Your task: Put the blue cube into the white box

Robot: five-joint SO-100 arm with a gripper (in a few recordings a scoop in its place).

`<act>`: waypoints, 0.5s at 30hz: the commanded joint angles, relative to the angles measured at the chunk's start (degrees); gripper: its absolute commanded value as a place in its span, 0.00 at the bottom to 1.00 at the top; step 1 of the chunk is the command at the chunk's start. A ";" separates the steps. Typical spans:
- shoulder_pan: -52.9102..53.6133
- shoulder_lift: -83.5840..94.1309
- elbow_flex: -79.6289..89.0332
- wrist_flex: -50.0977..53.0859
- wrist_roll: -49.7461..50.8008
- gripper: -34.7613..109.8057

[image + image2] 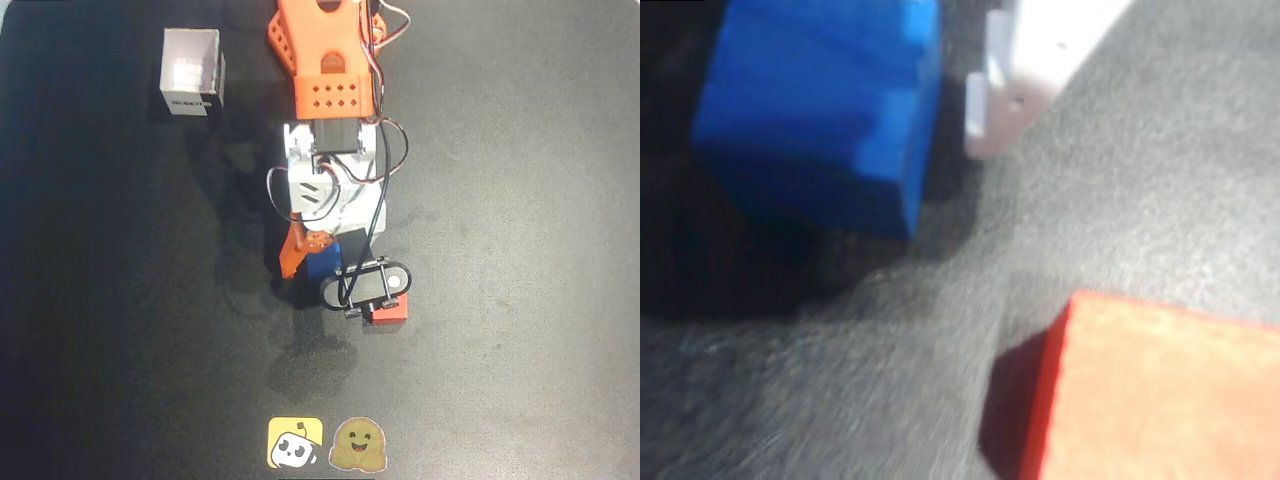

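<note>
Reaching down over the middle of the dark desk (120, 330), the claw (318, 262) sits at the end of the orange and white arm (330, 90) that enters from the far edge in the overhead view. Its orange finger (296, 250) lies on the left of the blue cube (322, 262), touching it or very nearly so, and a black part of the claw covers the cube's far right side. From above, the cube appears to sit between the two fingers, but whether they press on it cannot be told. In the wrist view the blue cube (820, 110) fills the upper left, blurred, with a white finger (1035, 60) just to its right and a narrow dark gap between them; the other finger is hidden in shadow on the left.

A red cube (392, 308) lies just right of and slightly nearer than the blue one in the overhead view, partly under the black camera mount (365, 283) on the wrist. It shows large at the lower right in the wrist view (1160, 390), apart from the blue cube.

The white box (192, 70) stands at the far left of the desk, well apart from the claw and both cubes, open side up, with a dark label on its near wall.

Two stickers lie at the near edge: a yellow one (295, 443) and a brownish smiling one (358, 445) beside it.
</note>
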 commanded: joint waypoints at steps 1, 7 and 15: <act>-0.35 0.00 1.14 -2.81 0.18 0.43; -0.26 -0.44 2.90 -4.04 0.79 0.40; 0.44 -0.18 3.96 -4.57 0.97 0.30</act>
